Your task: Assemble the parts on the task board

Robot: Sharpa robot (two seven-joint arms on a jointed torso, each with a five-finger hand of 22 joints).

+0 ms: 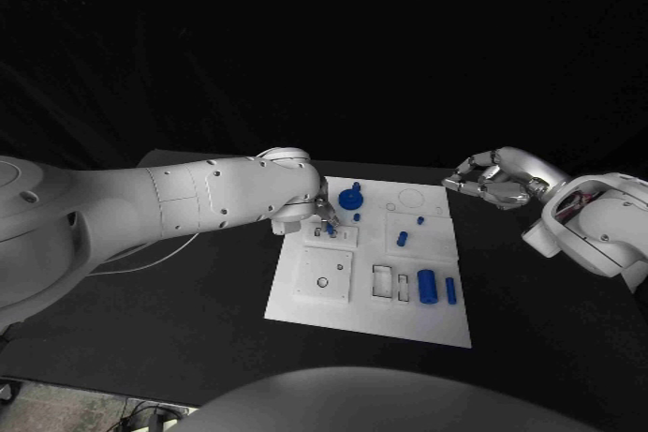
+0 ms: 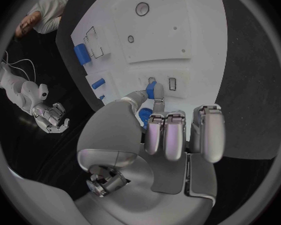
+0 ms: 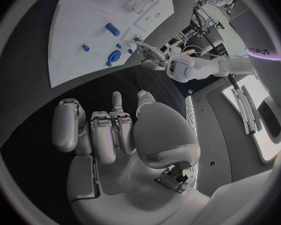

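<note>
We note the left hand [image 1: 314,216] over the far-left part of the task board [image 1: 354,305], a small blue part [image 2: 151,90] pinched between its thumb and a finger, right above two small slots in the plate. The right hand [image 1: 489,181] hovers off the board's far right corner over the black table [image 1: 162,338], fingers curled in, holding nothing. On the board we see a round blue knobbed part [image 1: 351,201] just beside the left hand, a large blue cylinder [image 1: 427,286] and a slimmer blue peg [image 1: 451,290] near its right edge.
</note>
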